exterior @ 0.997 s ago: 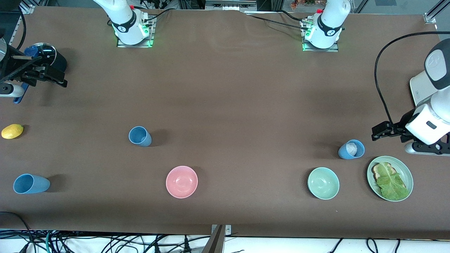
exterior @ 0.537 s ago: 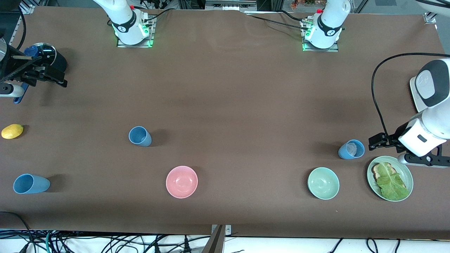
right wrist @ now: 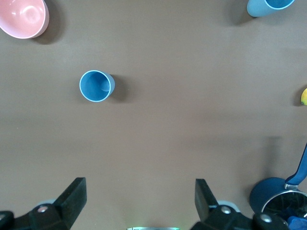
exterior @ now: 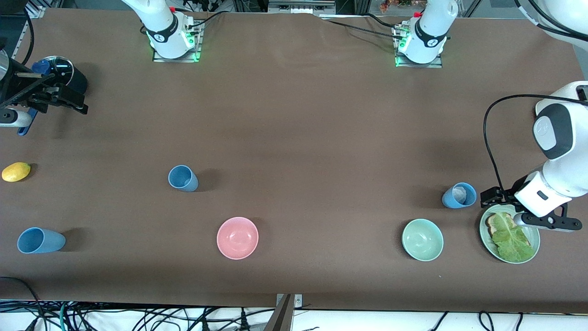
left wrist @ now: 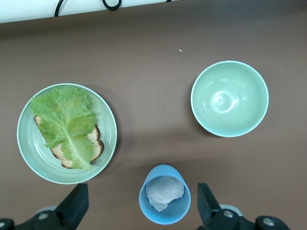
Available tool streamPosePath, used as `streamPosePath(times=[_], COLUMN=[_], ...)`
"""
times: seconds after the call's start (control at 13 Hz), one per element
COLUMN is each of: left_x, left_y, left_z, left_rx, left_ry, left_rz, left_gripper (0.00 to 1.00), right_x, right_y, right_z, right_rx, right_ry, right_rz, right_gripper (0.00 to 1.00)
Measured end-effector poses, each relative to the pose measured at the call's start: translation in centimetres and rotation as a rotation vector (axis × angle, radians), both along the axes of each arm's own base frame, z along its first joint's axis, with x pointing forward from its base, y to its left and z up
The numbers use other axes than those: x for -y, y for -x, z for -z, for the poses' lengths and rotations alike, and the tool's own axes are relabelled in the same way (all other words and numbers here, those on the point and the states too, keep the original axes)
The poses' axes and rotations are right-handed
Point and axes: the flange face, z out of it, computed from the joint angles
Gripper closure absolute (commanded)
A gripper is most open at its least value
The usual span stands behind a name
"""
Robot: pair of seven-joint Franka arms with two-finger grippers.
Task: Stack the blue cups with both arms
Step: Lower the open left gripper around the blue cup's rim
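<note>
Three blue cups, all upright, all single; no stack begun. The cup with white crumpled stuff inside stands just beside the left gripper, toward the table's middle from it; in the left wrist view this cup sits between the two spread fingers, so the jaws are open and hold nothing. The middle cup stands well apart from both grippers, ahead of the right gripper in its wrist view. The third cup stands near the table's edge at the right arm's end, nearer the front camera than the right gripper. That gripper hangs over the table by the dark-blue saucepan, fingers wide open, empty; the arm looks to be waiting. Judgement: task at its start, all three cups left to gather; the stuffed cup may need emptying, or serve as the base. Room: around the left gripper it is tight, with the plate of bread and lettuce partly under the wrist and the green bowl near the cup. Bare brown table lies open between the two grippers. The pink bowl is near the middle cup; a lemon lies at the table's edge, between the right gripper and the third cup.
</note>
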Motion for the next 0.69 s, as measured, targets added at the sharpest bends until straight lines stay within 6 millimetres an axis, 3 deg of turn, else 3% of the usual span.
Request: streamPosePath(times=[0.38,0.69], left_x=[0.1,-0.4], left_y=[0.8,1.6], left_z=[4.2,6.4], left_rx=[-0.016,-0.023], left_ry=[-0.005,-0.014], left_rz=[0.042,0.073], left_gripper=[0.00,0.00], right_x=[0.0,0.0], right_y=[0.0,0.0], right_z=[0.0,0.0], right_rx=[0.000,0.000], right_ry=[0.000,0.000], right_rz=[0.000,0.000], right_gripper=[0.00,0.00])
